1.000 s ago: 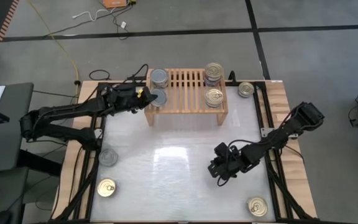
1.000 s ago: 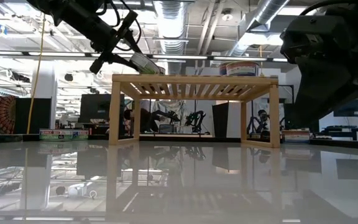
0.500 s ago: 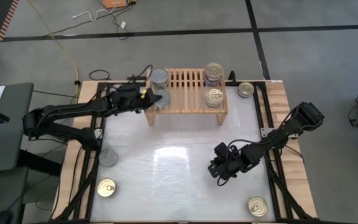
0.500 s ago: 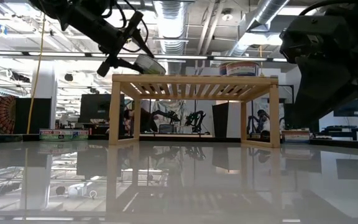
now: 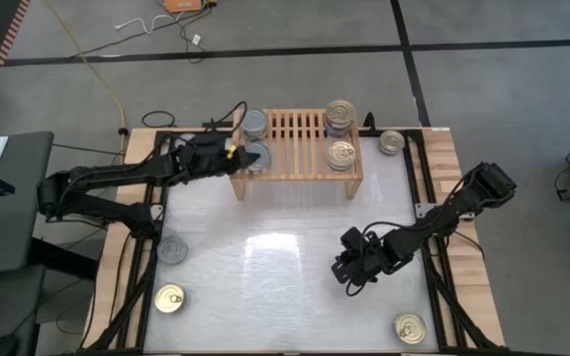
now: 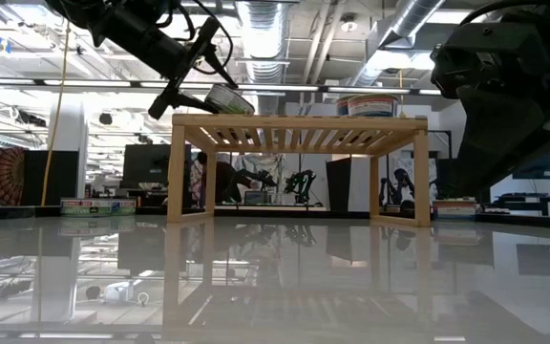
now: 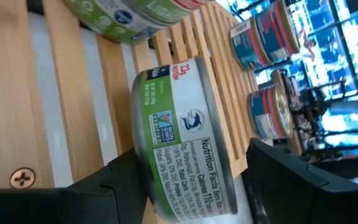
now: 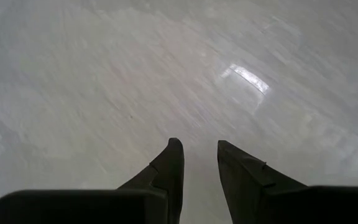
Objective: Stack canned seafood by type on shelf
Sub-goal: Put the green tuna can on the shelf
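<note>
The light-wood shelf (image 5: 295, 133) stands at the table's far middle. My left gripper (image 5: 237, 154) reaches in from the left and is shut on a silver-topped, green-labelled can (image 5: 256, 155) over the shelf's near-left corner. Another silver-topped can (image 5: 253, 122) sits on the slats just behind it. Gold-topped cans (image 5: 340, 112) (image 5: 340, 154) stand on the shelf's right end. My right gripper (image 5: 348, 269) waits low over the table's right half with a narrow gap between its fingers, holding nothing. My left gripper has the can between its two fingers, one finger (image 7: 104, 193) by the bottom face and the other (image 7: 303, 180) by the top face, at the rim toward the table's left. The fingers come almost level from the left. The can (image 6: 229, 99) is tilted, its right side lower, just above the shelf top; whether it touches the slats I cannot tell.
A can (image 5: 391, 141) lies on the table right of the shelf. A silver-topped can (image 5: 172, 250) and a gold-topped one (image 5: 169, 298) lie near the left edge, and another gold-topped can (image 5: 410, 327) is at the near right. The shelf's middle slats are bare.
My left gripper has carried the can a little toward the table's right, farther over the shelf's left end. The can has stayed tilted in the hold.
</note>
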Robot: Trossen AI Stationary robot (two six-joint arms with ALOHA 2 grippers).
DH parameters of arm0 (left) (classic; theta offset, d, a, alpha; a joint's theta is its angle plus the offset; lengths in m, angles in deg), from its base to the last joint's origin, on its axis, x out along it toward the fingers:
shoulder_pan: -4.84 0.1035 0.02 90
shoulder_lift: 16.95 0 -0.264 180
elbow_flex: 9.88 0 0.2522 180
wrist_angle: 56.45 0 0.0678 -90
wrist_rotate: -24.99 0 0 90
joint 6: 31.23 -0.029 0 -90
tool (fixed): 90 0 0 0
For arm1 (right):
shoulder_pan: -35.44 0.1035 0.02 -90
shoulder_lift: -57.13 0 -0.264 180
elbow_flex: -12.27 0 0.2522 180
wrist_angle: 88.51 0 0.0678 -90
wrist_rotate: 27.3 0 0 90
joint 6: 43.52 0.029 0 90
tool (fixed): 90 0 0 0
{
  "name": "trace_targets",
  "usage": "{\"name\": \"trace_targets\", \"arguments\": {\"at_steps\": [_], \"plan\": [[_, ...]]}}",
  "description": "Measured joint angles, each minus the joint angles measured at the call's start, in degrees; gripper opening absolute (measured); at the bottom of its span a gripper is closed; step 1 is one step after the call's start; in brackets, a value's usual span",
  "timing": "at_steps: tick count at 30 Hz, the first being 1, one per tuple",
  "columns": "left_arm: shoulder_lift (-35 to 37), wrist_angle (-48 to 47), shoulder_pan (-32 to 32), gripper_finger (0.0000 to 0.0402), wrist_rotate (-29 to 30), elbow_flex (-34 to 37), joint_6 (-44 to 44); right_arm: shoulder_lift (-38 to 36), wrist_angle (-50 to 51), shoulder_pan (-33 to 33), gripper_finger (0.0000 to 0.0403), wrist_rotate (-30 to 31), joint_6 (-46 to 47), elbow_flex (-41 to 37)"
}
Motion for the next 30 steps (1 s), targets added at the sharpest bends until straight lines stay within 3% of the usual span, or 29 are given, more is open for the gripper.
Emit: {"name": "trace_targets", "arguments": {"at_steps": [8,11,14,17,21,24,30], "plan": [[0.0,-0.2,-1.0,0.0247,0.3,0.0,-6.7,0.0,0.0,-0.2,0.0123,0.0,-0.8,0.0],[0.0,0.2,-1.0,0.0247,2.2,0.0,-3.3,0.0,0.0,-0.2,0.0123,0.0,-0.9,0.0],[0.0,1.4,-1.0,0.0247,0.0,0.0,-3.6,0.0,0.0,-0.2,0.0123,0.0,-0.9,0.0],[0.9,-0.3,-1.1,0.0247,3.6,0.1,-1.3,0.0,-0.1,-0.2,0.0123,0.0,-0.9,0.0],[1.2,0.2,-1.0,0.0247,-0.4,-0.1,-2.7,0.0,-0.2,-0.2,0.0123,0.0,-0.5,0.0],[1.5,-2.5,-1.6,0.0247,3.3,0.2,-0.7,0.0,-0.3,-0.2,0.0123,0.0,-0.5,0.0],[2.3,-3.8,-1.8,0.0247,4.8,0.1,-1.3,0.0,-0.8,-0.1,0.0123,0.0,-0.3,0.0]]}}
